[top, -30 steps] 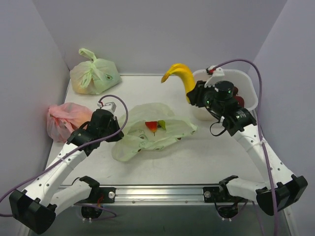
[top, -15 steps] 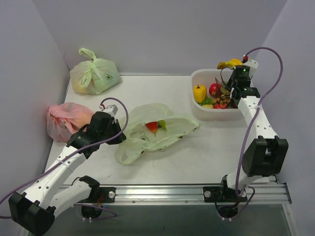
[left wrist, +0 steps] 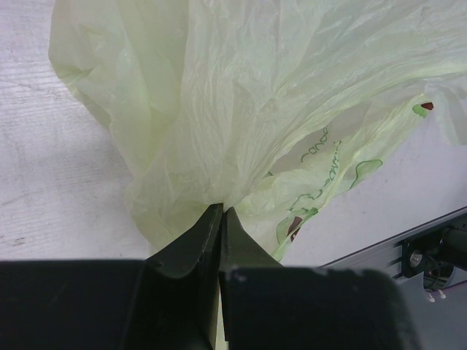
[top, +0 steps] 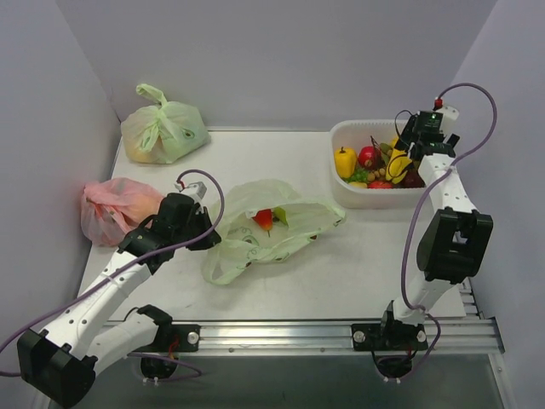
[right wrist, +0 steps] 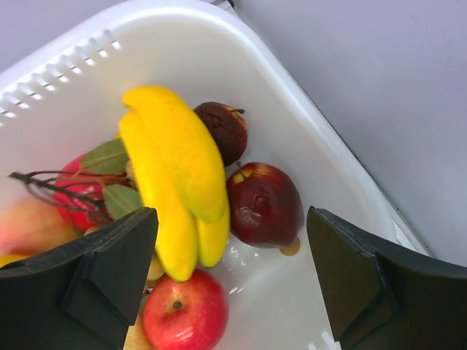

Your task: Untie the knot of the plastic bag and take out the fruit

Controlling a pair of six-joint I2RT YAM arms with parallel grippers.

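Note:
The pale-green plastic bag [top: 271, 228] lies slack and open mid-table; its knot is out of view. A small red fruit [top: 263, 218] and a green one [top: 281, 216] show in its mouth. My left gripper [top: 209, 240] is shut on the bag's left edge, the film pinched between the tips [left wrist: 220, 211] and the bag [left wrist: 255, 109] spreading away from them. My right gripper [top: 410, 146] stands open over the white basket [top: 341, 183]. Below its jaws [right wrist: 230, 219] the yellow bananas [right wrist: 179, 175] lie loose among the other fruit, touched by neither finger.
In the basket [right wrist: 219, 51] are two dark maroon fruits [right wrist: 263, 204], a red apple [right wrist: 186, 310] and leaves. Another knotted green bag [top: 163, 129] sits at the back left and a pink bag [top: 115, 207] by the left wall. A metal rail [top: 281, 334] runs along the front.
My right arm swung the bananas from beside the bag to over the basket, then opened; they now lie in the basket. The left gripper kept its pinch on the bag.

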